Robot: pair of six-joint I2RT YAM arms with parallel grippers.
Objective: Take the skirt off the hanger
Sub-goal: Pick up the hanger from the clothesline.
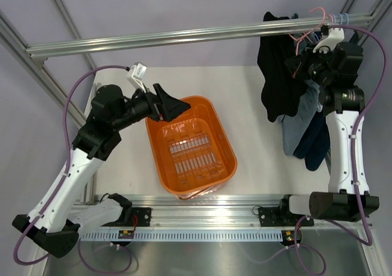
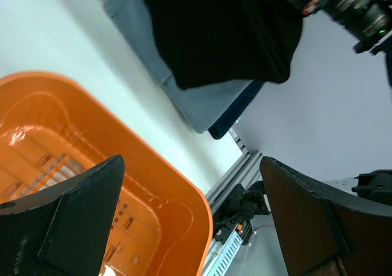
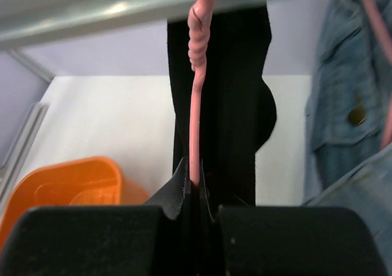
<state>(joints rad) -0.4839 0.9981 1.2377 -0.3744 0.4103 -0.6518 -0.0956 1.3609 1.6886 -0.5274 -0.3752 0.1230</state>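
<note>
The light-blue denim skirt (image 1: 298,124) hangs at the back right from the metal rail (image 1: 184,37), between a black garment (image 1: 275,74) and dark navy jeans (image 1: 318,142). In the right wrist view it fills the right edge (image 3: 343,104), with a button showing. My right gripper (image 3: 195,181) is shut on the thin stem of a pink wire hanger (image 3: 195,129), just under its twisted neck, with the black garment behind it. Which garment this hanger carries I cannot tell. My left gripper (image 1: 168,108) is open and holds nothing, above the far rim of the basket.
An orange plastic basket (image 1: 223,147) stands mid-table, and its rim (image 2: 153,160) shows below the left fingers. Pink and light-blue hanger hooks (image 1: 318,25) crowd the rail's right end. The skirt's hem (image 2: 202,101) and black cloth (image 2: 220,31) hang beyond the basket.
</note>
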